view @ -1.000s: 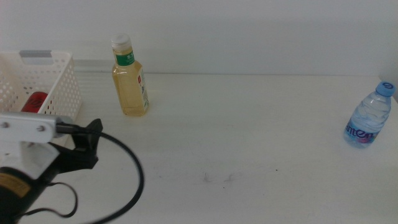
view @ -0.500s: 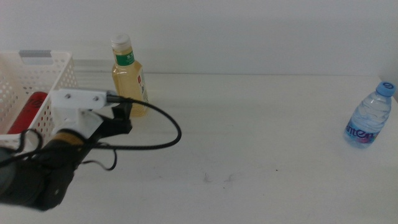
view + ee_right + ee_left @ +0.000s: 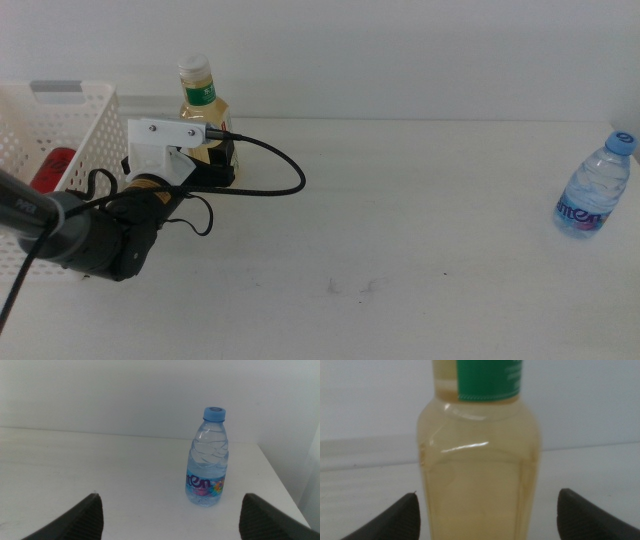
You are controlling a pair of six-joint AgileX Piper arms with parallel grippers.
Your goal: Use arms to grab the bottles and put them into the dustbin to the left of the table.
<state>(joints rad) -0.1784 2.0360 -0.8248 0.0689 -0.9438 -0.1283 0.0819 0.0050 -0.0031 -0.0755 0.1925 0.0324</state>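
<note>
A yellow-liquid bottle (image 3: pixel 203 105) with a white cap and green label stands upright at the back left of the table (image 3: pixel 400 220). My left gripper (image 3: pixel 212 172) is right in front of it, open, with a jaw on each side of the bottle (image 3: pixel 479 467) and clear of it. At the far right stands a clear blue-capped water bottle (image 3: pixel 595 186), upright. My right gripper (image 3: pixel 170 515) is open a short way before this water bottle (image 3: pixel 207 457). The white dustbin (image 3: pixel 65 135) sits at the left edge with a red can (image 3: pixel 52 167) inside.
The left arm's white housing (image 3: pixel 170 145) and black cable (image 3: pixel 265 170) lie just right of the dustbin. Faint scuff marks (image 3: pixel 350 287) show on the table's front middle. A pale wall runs behind the table.
My left arm has swung from beside the dustbin forward and right to the yellow bottle, so its jaws now flank it. The water bottle has not moved.
</note>
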